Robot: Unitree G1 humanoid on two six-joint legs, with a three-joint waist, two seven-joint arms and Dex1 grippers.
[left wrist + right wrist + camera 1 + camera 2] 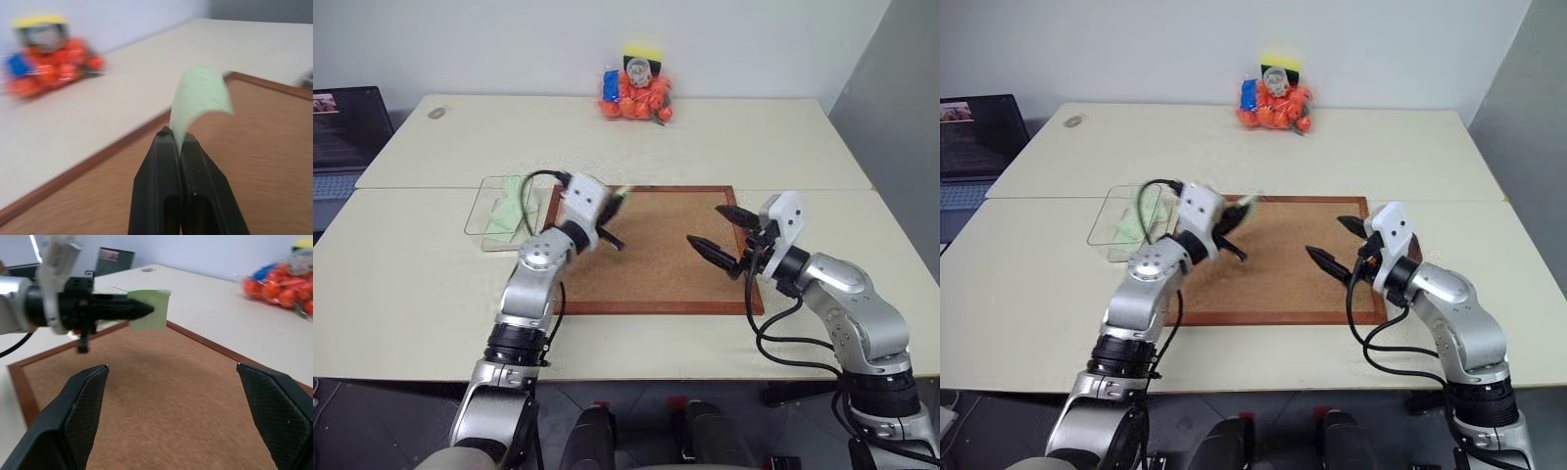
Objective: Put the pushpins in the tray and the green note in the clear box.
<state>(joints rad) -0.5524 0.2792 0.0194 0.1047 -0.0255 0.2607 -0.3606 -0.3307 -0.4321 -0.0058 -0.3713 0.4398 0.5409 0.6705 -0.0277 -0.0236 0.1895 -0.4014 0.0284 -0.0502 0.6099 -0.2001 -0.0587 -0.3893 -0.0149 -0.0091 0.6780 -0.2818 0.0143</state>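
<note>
My left gripper [615, 203] is shut on the green note [624, 193], a small pale green slip that sticks up curled from its tips [200, 95]. It hovers over the far left corner of the corkboard [656, 269]. The right wrist view shows the same grip, with the green note [152, 308] at the end of the black fingers. The clear box [487, 223] sits on the table just left of the corkboard, with a pale green patch inside it. My right gripper [709, 226] is open above the board's right side with nothing between its fingers. The pushpins and the tray are hidden from view.
A bag of orange things [636, 93] sits at the table's far edge. A laptop [347, 127] stands at the far left. A grey wall runs along the right. The seam between two tables crosses just behind the corkboard.
</note>
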